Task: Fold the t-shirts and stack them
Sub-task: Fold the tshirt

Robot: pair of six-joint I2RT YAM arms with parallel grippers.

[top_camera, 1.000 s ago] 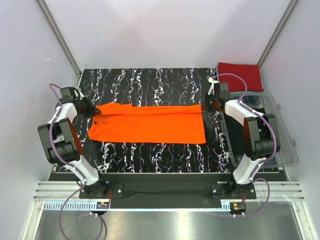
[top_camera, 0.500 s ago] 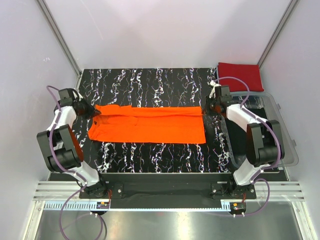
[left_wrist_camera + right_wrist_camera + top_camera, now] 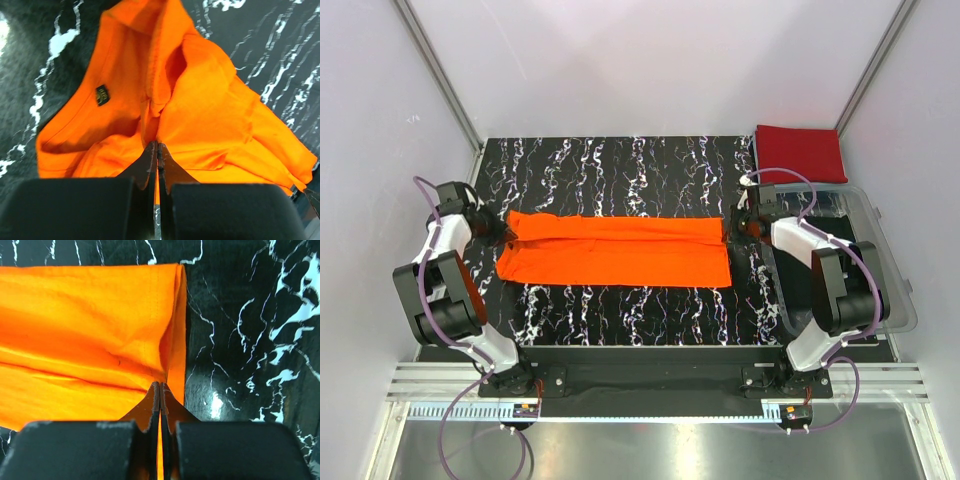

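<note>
Moved: held fold of orange t-shirt [image 3: 615, 250] drawn toward table [image 3: 620, 160] near edge | left gripper [image 3: 155, 146], right gripper [image 3: 159, 385]: each pinching cloth | Risk: uneven pull skews fold.

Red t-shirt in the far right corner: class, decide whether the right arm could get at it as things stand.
Probably not yet: the right pincer is shut on an edge of the orange t-shirt. Once it lets go, likely yes; the red t-shirt lies uncovered just beyond that arm.

Lettering on orange tee [image 3: 210, 115] label [image 3: 102, 95]: illegibly small.
</note>
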